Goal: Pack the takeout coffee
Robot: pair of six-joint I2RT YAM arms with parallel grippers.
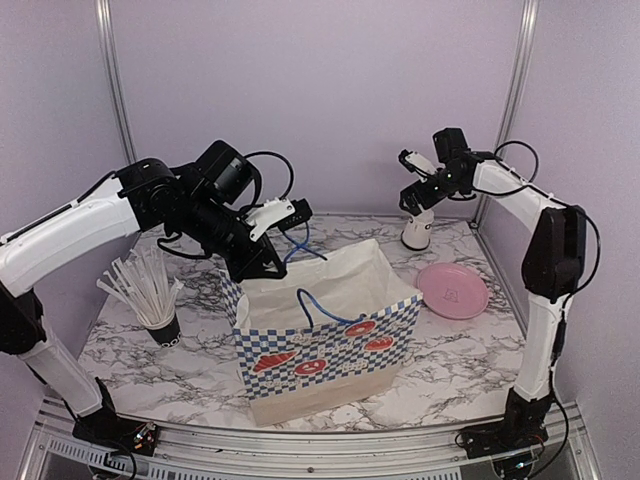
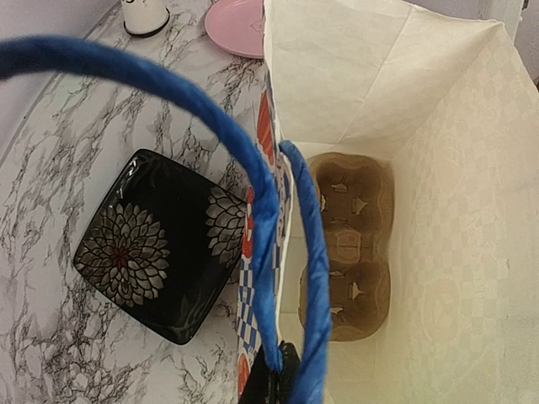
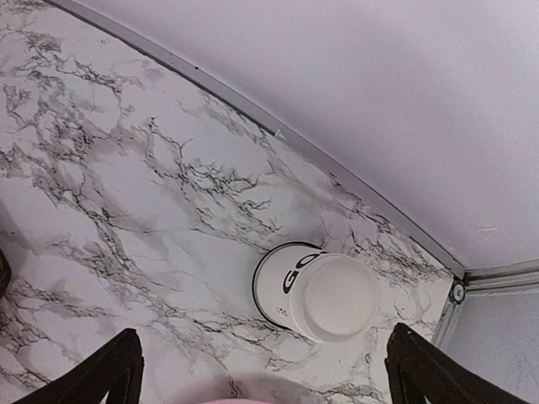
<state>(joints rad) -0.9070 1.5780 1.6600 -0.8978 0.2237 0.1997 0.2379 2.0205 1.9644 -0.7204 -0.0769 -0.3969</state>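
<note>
Overhead view of a marbled desk (image 1: 200,370). The takeout coffee cup (image 1: 416,230), white with black lettering, stands in the far right corner, near the wall and well apart from the bag. Its dark rim meets the desk and a plain white disc faces up, so it seems to stand lid down. The right jaws hang above it, spread wide and touching nothing.

At the centre stands a blue-and-white checked paper bag (image 1: 330,345) with its mouth open. The left jaws are closed on its blue handle (image 2: 261,219), lifting that side. A brown cardboard cup carrier (image 2: 347,244) lies at the bottom of the bag. A pink plate (image 1: 453,290) lies to the right of the bag, in front of the cup.

Likely risks:
- A hard squeeze could dent the thin paper wall, and a light one could let the tapered cup slip.
- If the cup really is lid down, lifting it by the body may leave the lid loose, and it must be turned over before packing.
- On the way across, the cup could clip the plate or the bag's rim.
- If the handle slackens, the mouth may sag shut.
- A cup that misses a carrier well would tip over.
</note>
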